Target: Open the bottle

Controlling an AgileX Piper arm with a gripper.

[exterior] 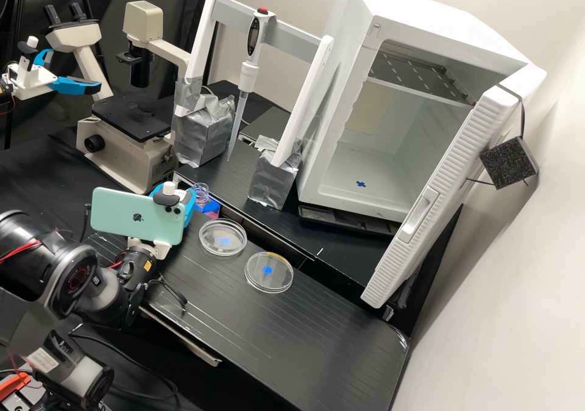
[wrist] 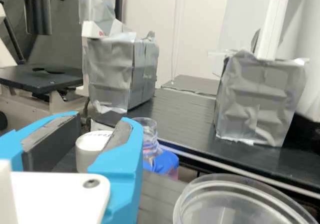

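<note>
Behind the pale green phone on the arm, the gripper [exterior: 189, 201] shows its blue fingers beside the bottle [exterior: 209, 207] in the high view. Clear glass forms the bottle's neck, uncapped, above a blue and pink body. In the wrist view, the gripper [wrist: 102, 126] is shut on a white cap [wrist: 89, 151], whose lower part is hidden by the white bracket. Just past the right-hand finger stands the bottle [wrist: 162, 162], apart from the cap, its lower part out of sight.
Two clear dishes [exterior: 223, 238] [exterior: 269, 272] lie on the bench [exterior: 329, 325] near the bottle. Behind are a microscope [exterior: 131, 121], a pipette [exterior: 247, 77] on a stand with silver-wrapped feet [exterior: 274, 179], and a white cabinet with its door [exterior: 451, 185] ajar.
</note>
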